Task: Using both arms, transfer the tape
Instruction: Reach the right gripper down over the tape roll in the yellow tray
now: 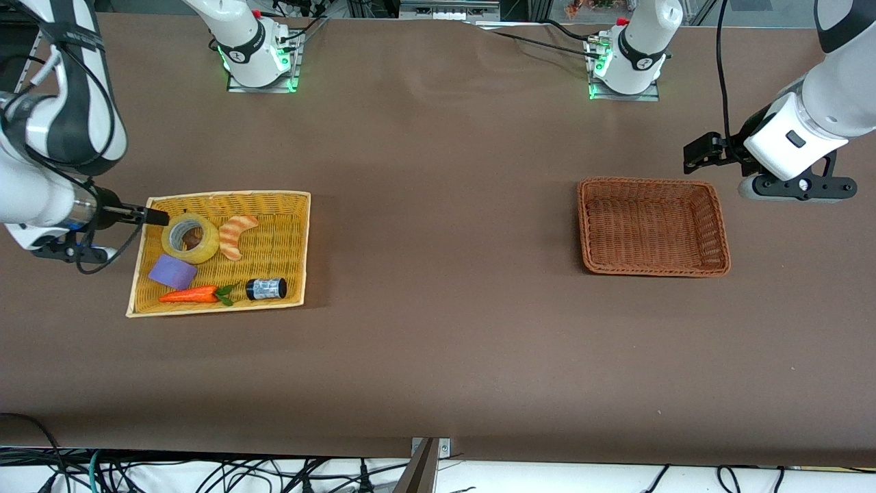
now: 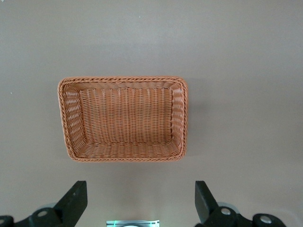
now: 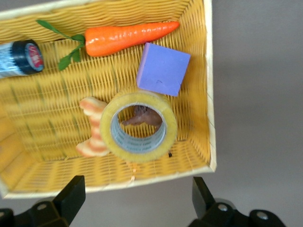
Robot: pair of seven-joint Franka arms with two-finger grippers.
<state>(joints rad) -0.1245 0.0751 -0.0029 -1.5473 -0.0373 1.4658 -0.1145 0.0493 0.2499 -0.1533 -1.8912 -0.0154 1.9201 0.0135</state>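
brown desk [image 1: 438, 356], two baskets well apart. yellow basket [image 1: 287, 205] sits toward the right arm's end; it holds the tape [image 1: 190, 237], a purple block [image 1: 172, 272], a carrot [image 1: 189, 295], a black-capped bottle [image 1: 265, 288] and a striped orange-and-cream curved piece [image 1: 236, 235]. tape lies flat on the basket floor, core facing up, in the part of the basket farther from the front camera, the striped piece just beside it, and the block just beside it on the nearer side. carrot and bottle lie along the basket's nearer edge — leaf end of the carrot toward the bottle. right gripper [image 1: 156, 218] hangs over the basket's rim at its outer end, close to the tape but not touching it; in the right wrist view the fingers [image 3: 71, 196] stand wide apart with the tape [image 3: 138, 126] between and ahead of them, nothing held. the same view shows the block [image 3: 163, 69], carrot [image 3: 128, 36], bottle [image 3: 19, 57] and a small brown shape seen through the tape's core. brown basket [image 1: 653, 263] sits toward the left arm's end. left gripper [image 1: 701, 156] hangs in the air just off that basket's outer corner; left wrist view looks down on the basket [image 2: 71, 118] with the fingers [image 2: 73, 201] spread open, holding nothing.
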